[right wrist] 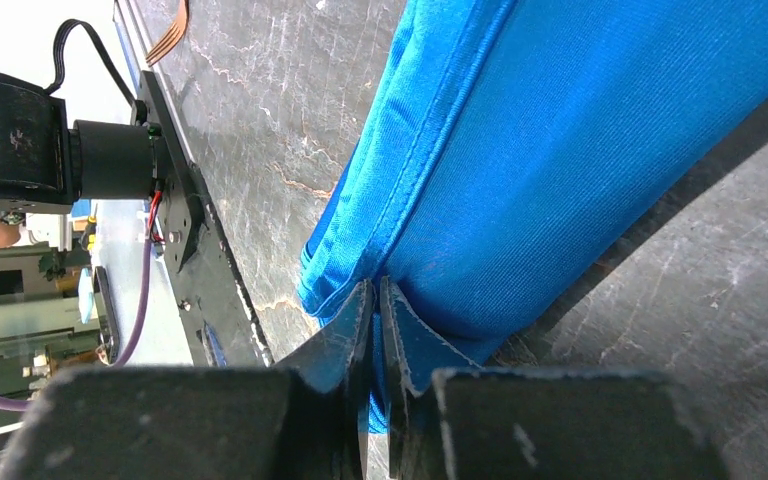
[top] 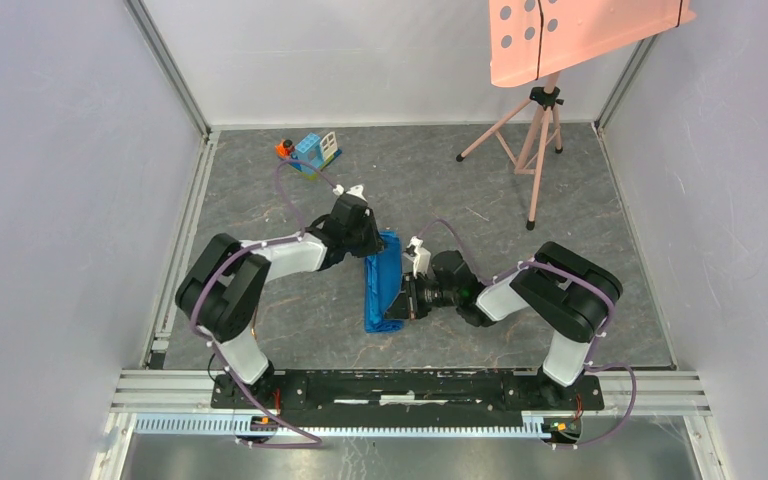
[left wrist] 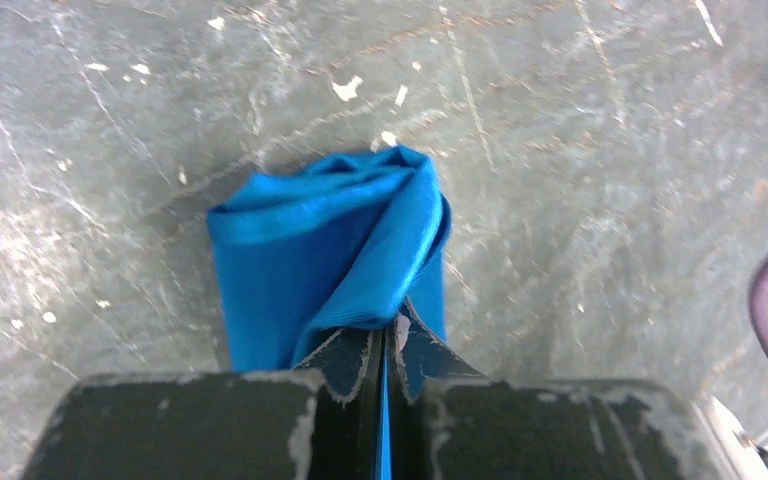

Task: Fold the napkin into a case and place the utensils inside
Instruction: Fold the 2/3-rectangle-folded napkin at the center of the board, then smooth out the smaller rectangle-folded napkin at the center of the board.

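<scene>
The bright blue soft cloth napkin (top: 383,280) lies as a bunched narrow strip mid grey worktop (top: 460,170), far end pinched in the closed left fingers (left wrist: 345,360), near end in the closed right fingers (right wrist: 345,330), so folding seems unfinished, and no utensils show.

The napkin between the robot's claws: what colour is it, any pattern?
Plain bright blue, no pattern. The napkin shows best in the right wrist view.

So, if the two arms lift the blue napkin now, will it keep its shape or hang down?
Probably floppy: the napkin bunches into soft folds where the left tool pinches it. It likely sags between the grips, since the right tool holds only an edge. Looks light; thin cloth.
</scene>
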